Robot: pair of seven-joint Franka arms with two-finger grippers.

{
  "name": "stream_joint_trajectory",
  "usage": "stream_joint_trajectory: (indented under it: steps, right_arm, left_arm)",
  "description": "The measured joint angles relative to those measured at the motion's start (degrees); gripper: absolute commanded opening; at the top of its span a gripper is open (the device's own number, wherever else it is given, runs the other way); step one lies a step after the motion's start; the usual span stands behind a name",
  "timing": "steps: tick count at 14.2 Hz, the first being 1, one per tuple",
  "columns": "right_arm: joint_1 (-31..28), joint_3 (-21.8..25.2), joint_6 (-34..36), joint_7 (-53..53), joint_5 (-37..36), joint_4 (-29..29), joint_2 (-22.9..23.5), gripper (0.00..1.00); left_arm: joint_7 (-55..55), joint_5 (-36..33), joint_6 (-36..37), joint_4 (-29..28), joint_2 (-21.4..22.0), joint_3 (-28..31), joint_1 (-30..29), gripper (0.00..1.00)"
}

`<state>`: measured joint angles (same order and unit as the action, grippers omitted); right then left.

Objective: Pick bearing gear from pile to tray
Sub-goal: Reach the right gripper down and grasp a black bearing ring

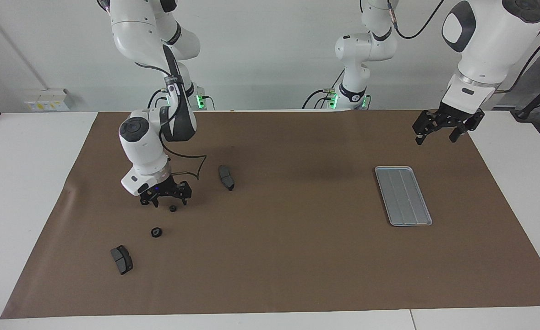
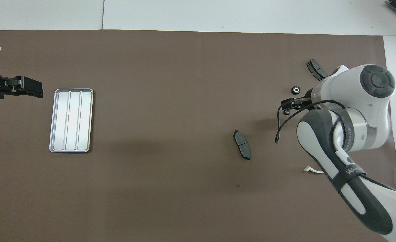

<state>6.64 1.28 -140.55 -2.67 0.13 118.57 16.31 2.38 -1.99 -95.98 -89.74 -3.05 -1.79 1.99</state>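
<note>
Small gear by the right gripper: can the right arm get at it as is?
Probably yes. The right gripper hangs low with its jaws open, right beside the small gear, which lies alone on the brown mat with nothing touching it.
</note>
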Motion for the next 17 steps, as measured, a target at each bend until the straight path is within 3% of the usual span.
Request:
stream_joint_trajectory:
  steps: [1, 5, 9, 14, 17]
  right_arm:
    - [0.0, 0.0, -1.6, 0.3, 0.0, 1.3, 0.0, 1.0]
    - [-0.1, 0.0, -2.7, 0.8, 0.0, 2.5, 0.0, 0.78]
    - [-0.3, 0.1, -3.4, 0.8, 0.0, 2.7, 0.1, 0.74]
    - [-0.3, 0.1, -4.1, 0.8, 0.0, 2.9, 0.2, 0.55]
    - [-0.3, 0.1, -4.2, 0.8, 0.0, 2.9, 0.3, 0.52]
  left_arm:
    - [0.0, 0.0, 0.0, 0.0, 0.0, 0.0, 0.0, 1.0]
    - [0.0, 0.0, 0.0, 0.0, 0.0, 0.0, 0.0, 1.0]
    - [0.0, 0.0, 0.0, 0.0, 0.0, 0.0, 0.0, 1.0]
    - [0.0, 0.0, 0.0, 0.0, 0.0, 0.0, 0.0, 1.0]
    - [0.0, 0.0, 0.0, 0.0, 0.0, 0.0, 0.0, 1.0]
